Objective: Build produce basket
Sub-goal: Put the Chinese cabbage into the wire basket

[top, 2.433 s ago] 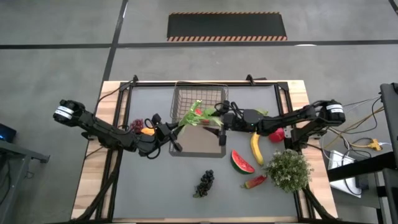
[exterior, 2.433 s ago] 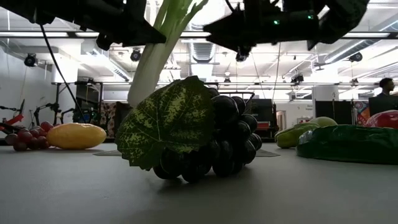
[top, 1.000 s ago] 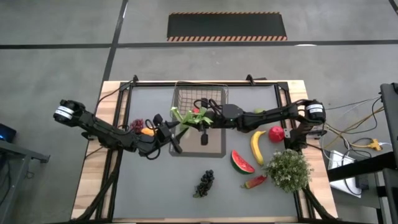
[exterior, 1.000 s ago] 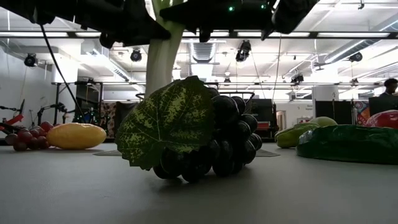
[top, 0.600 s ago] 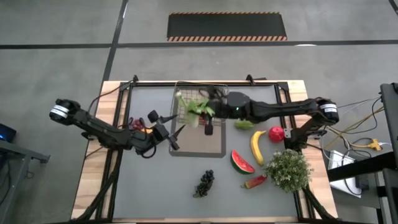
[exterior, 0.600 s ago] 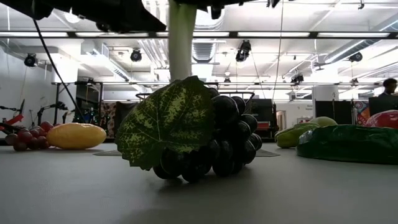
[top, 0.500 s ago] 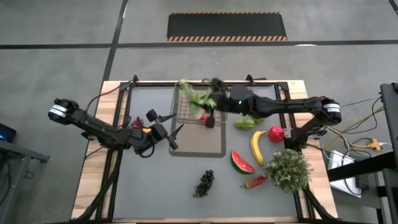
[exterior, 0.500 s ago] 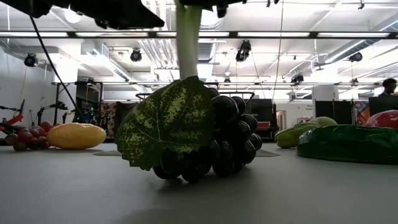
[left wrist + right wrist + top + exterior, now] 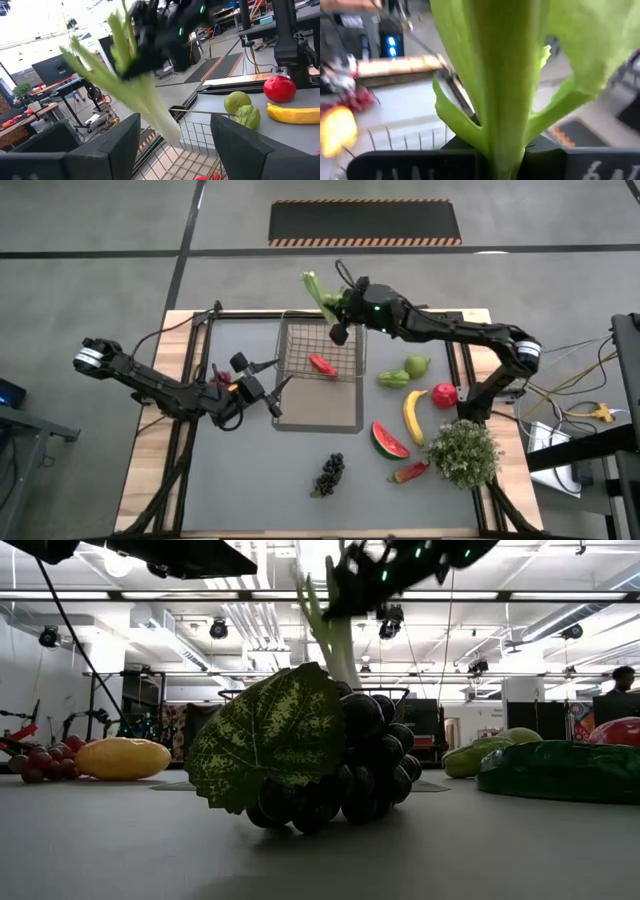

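Nearest the low camera, at the frame's centre, sits the bunch of dark grapes with its mottled leaf, on the grey table; in the high view it lies at lower centre, with the watermelon slice, a red pepper and the bushy plant to its right. Farther up on the right lie the banana, the red apple and the green pear, all loose on the table and not yet packed. At middle left the left gripper waits raised beside the basket's left edge, its fingers spread apart and holding nothing, probably to stay clear of the other arm's path. The wire basket stands at upper centre with one red pepper inside. Farthest, at the top centre, the right gripper reaches over the basket's far rim with its fingers clenched on the leek, which it holds up in the air, its pale stalk hanging down in the low view. The leek seems raised and turned so that its long body can be lined up with the basket's length before lowering.
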Tool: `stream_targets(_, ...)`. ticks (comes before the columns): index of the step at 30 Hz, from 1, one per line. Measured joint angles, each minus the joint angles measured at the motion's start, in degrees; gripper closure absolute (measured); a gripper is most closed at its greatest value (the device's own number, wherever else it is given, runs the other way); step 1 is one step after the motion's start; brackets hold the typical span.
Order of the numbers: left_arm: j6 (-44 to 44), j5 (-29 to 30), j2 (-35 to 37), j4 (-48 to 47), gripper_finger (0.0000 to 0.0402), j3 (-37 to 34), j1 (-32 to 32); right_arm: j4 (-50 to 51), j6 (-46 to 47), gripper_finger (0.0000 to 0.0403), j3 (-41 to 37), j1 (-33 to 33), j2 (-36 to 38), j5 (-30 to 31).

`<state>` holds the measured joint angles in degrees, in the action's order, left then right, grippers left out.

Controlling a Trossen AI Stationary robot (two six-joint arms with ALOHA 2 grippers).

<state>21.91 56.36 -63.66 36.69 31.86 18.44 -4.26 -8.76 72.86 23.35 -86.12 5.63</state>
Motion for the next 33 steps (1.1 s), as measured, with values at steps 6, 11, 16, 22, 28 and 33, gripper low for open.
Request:
stream_targets(6,1.23,-0.02,0.00,-0.01,0.0178,0.00,0.00,0.08,3.90,0.0381,-0.06,1.46,-6.25,-2.80)
stream_targets(11,1.55,-0.02,-0.02,0.04,0.0178,0.00,0.00,-1.83,6.28,0.0381,-0.06,1.42,-10.06,-3.10)
stream_targets(16,1.55,0.00,-0.02,0.08,0.0178,0.00,0.00,-5.14,10.30,0.0373,-0.04,1.46,-12.36,-2.54)
stream_targets(22,1.55,0.02,-0.02,0.15,0.0178,0.00,0.00,-5.92,10.34,0.0326,-0.02,1.44,-12.99,-2.56)
stream_targets(28,1.54,0.03,-0.02,0.14,0.0178,0.00,0.00,-5.49,10.23,0.0258,-0.02,1.44,-13.01,-2.56)
stream_targets(33,1.53,0.04,-0.04,0.12,0.0178,0.00,0.00,-4.49,9.71,0.0214,1.47,1.44,-12.94,-2.56)
